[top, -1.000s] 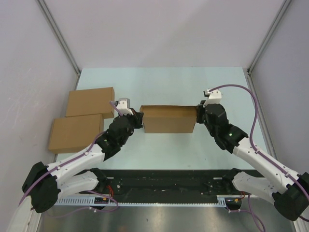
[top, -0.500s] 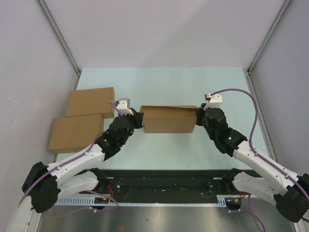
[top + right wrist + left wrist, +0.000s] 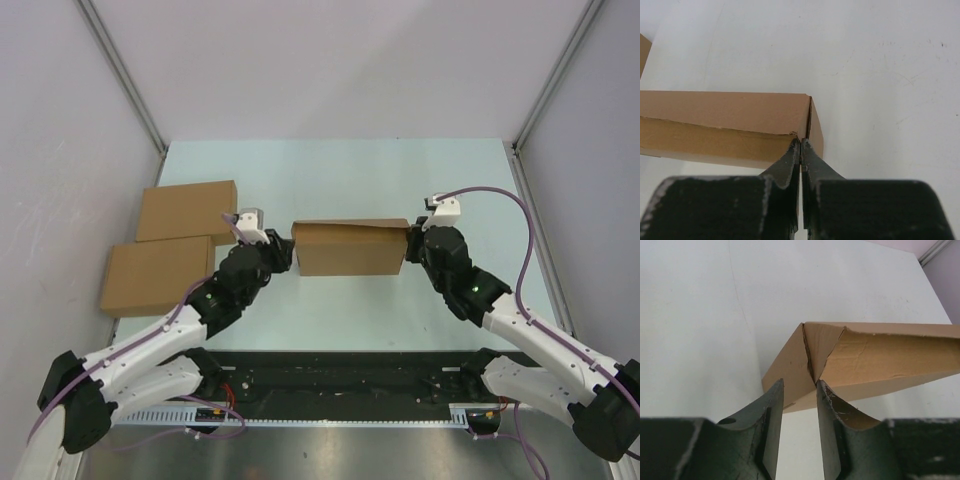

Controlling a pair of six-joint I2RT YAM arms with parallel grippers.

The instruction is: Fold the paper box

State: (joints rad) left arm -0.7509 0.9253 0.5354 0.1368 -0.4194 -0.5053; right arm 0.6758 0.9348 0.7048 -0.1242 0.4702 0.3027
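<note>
The paper box (image 3: 350,255) lies partly open in the middle of the table, a shallow brown cardboard shape with its long side toward me. My left gripper (image 3: 282,252) is at its left end, open, and the box corner (image 3: 810,355) sits just past the fingertips, where a seam gapes slightly. Nothing is between the left fingers (image 3: 774,405). At the box's right end my right gripper (image 3: 410,245) is shut. Its tips (image 3: 800,143) rest against the near right corner of the box (image 3: 725,120).
Two finished flat brown boxes lie at the left side of the table, one at the back (image 3: 187,210) and one nearer (image 3: 155,272). Grey walls with metal rails enclose the table. A black base rail (image 3: 340,375) runs along the near edge.
The left gripper has opened and let go of the box's left end, drawing back a little. The right gripper stays shut at the right end, after a small shift.
</note>
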